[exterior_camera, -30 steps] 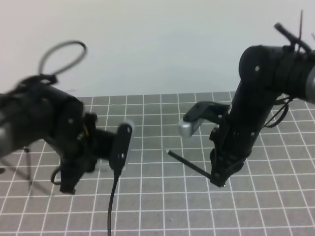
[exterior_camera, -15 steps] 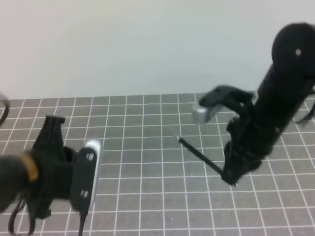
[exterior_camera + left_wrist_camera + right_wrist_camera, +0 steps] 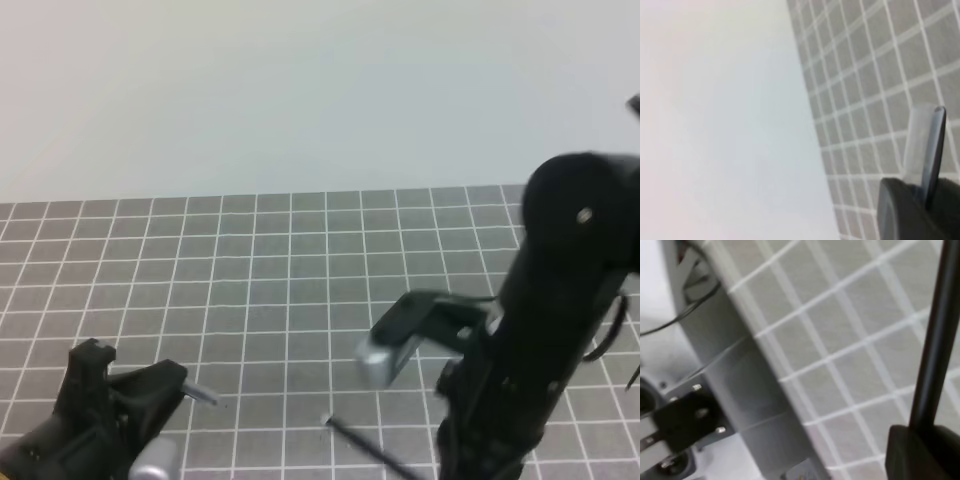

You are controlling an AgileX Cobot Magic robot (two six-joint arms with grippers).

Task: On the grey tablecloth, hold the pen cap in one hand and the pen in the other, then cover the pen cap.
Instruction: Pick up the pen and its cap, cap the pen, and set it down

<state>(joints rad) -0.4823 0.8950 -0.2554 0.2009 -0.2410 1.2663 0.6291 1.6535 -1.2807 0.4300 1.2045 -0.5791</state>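
Exterior high view gives us the layout: the grey tablecloth (image 3: 300,260) fills the lower part of the picture, and our right gripper (image 3: 470,462), low at the right, is clamped on the pen (image 3: 362,447). The pen's long axis runs from the jaws up and to the left, its free end pointing across the cloth toward our left gripper (image 3: 185,385), well apart from it at the lower left.

From the right wrist view we see the pen (image 3: 935,340) as a thin black rod rising straight out of the closed jaws, with the cloth (image 3: 840,330) behind it.

Our left gripper's jaws are shut too. In the left wrist view a short, pale grey, slightly shiny piece (image 3: 926,150) stands up from between them; we take it for the pen cap, though blur keeps us from being sure. In the exterior high view only a small pale tip shows at that gripper.

We judge both parts are in hand and the joining is not yet done. The move ahead depends on bringing cap and pen onto one line, with the pen's free end facing the cap's mouth.
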